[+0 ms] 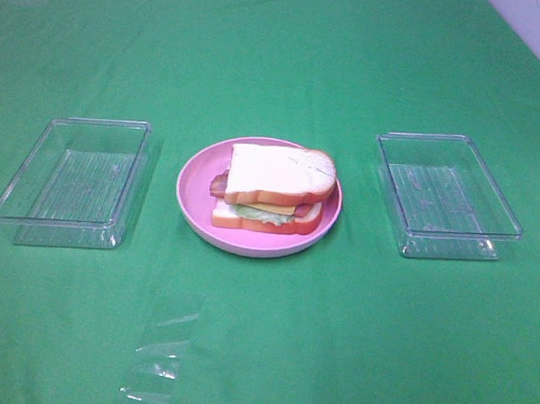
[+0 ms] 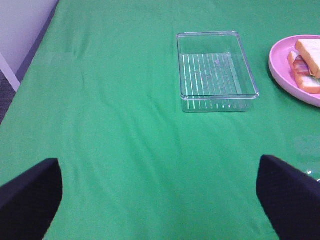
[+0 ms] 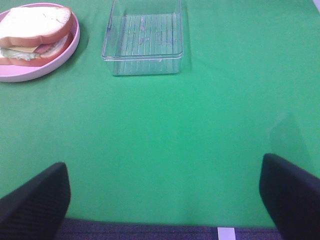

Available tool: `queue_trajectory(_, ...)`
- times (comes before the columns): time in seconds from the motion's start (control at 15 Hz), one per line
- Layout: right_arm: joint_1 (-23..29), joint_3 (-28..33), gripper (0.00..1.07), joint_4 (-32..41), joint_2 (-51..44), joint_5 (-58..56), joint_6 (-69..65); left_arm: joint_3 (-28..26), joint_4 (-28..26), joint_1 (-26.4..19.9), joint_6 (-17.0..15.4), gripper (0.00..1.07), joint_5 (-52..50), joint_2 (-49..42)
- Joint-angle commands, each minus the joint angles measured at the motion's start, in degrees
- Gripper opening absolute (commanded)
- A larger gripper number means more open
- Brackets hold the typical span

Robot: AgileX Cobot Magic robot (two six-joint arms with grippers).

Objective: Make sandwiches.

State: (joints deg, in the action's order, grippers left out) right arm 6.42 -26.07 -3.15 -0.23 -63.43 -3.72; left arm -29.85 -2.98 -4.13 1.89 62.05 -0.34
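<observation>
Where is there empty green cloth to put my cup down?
Bare cloth lies between the round pink plate and each clear plastic tray, and beyond all three. Near the front edge lies crinkly clear film.

The green-covered bench point(image 1: 260, 332) is evenly and brightly lit from above; soft shadows are cast beside the clear trays point(image 1: 70, 182), glare is caught on a plastic sheet point(image 1: 159, 362), and slight softness is seen throughout.

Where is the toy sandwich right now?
In the high view, the sandwich sits on the pink plate in the middle of the green cloth, between the left clear tray and the right clear tray.
</observation>
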Motion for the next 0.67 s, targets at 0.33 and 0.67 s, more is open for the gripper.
queue_trajectory(0.33, 0.0, 0.17, 0.98, -0.06, -1.55, 0.46, 0.34, 0.23, 0.11, 0.23, -0.34, 0.98, -0.34, -0.63)
queue_trajectory(0.67, 0.0, 0.17, 0.98, -0.06, -1.55, 0.46, 0.34, 0.23, 0.11, 0.23, -0.34, 0.98, -0.34, -0.63)
